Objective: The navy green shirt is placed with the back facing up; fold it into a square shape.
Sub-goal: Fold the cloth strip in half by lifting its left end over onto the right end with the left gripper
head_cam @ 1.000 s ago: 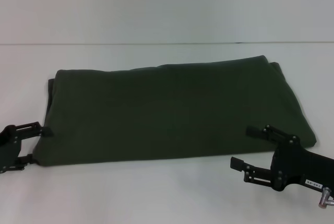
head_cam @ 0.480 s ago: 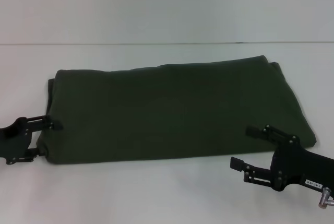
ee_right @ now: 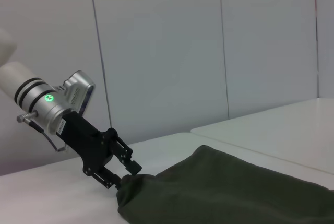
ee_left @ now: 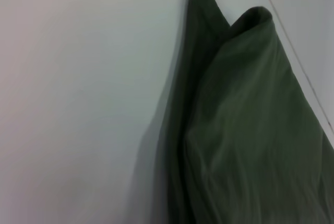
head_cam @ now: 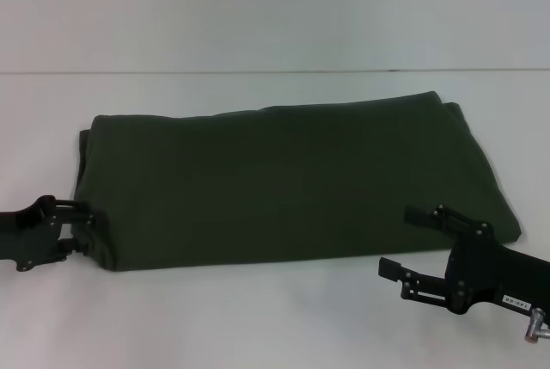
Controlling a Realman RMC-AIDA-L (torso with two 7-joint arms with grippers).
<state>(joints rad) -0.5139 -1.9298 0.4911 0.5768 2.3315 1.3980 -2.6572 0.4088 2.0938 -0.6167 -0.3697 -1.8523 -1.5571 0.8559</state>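
We see the navy green shirt [head_cam: 284, 184], a large dark olive-green cotton garment, lying folded into a wide band across the middle of the white desk [head_cam: 275, 326], plain side up, its long edges running left to right in the head view. The left gripper [head_cam: 86, 227] sits at the shirt's near left corner with its black fingers closing around the cloth edge there; the right wrist view shows that gripper [ee_right: 121, 176] still open at the bunched corner of the shirt [ee_right: 224, 192] just above the desk. The left wrist view shows folded layers of the shirt [ee_left: 245, 130] rising in two peaks against the desk. The right gripper [head_cam: 397, 244] is held above the desk at the near right corner, its fingers apart, one over the cloth and one over the desk beside it, holding nothing
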